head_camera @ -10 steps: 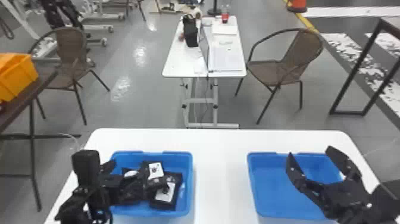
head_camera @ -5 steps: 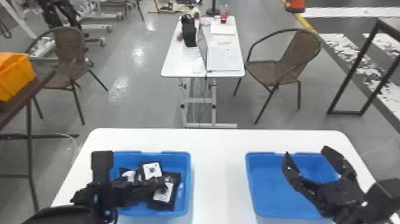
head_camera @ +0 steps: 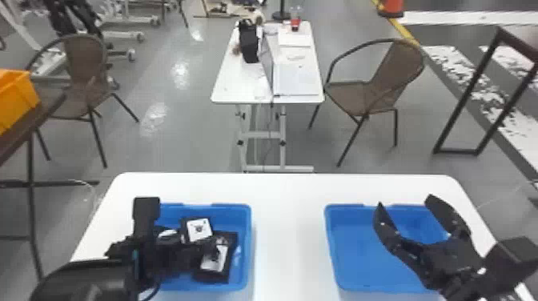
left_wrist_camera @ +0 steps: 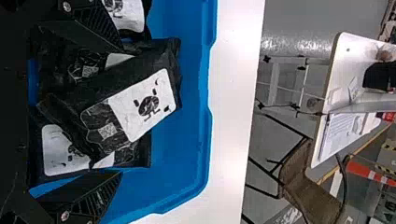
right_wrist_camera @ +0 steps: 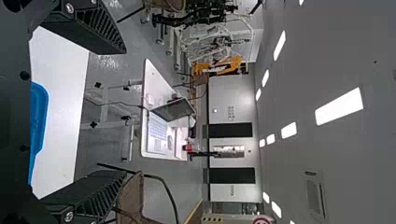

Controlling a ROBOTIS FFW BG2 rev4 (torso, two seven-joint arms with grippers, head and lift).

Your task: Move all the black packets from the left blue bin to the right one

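Observation:
My left gripper [head_camera: 200, 249] is over the left blue bin [head_camera: 249, 240], among black packets [head_camera: 199, 229]. In the left wrist view, the left gripper [left_wrist_camera: 122, 111] is open, its fingers wide apart on either side of an upper packet [left_wrist_camera: 148, 105] with a white label. That packet lies slantwise across others, one [left_wrist_camera: 65, 151] partly beneath it; another [left_wrist_camera: 128, 16] is beside one finger. Contact with the fingers cannot be told. My right gripper [head_camera: 404, 200] is held open above the right blue bin [head_camera: 348, 248], also open in the right wrist view [right_wrist_camera: 125, 112], nothing between its fingers.
Both bins stand on a white table [head_camera: 286, 224], with a strip of tabletop between them. Farther off are another white table [head_camera: 236, 82], brown chairs [head_camera: 380, 86] and an orange crate [head_camera: 16, 98] at the left.
My left forearm and wrist have shifted right over the left bin. The head view has shifted slightly, its scene drifting left. The right gripper remains open over the right bin.

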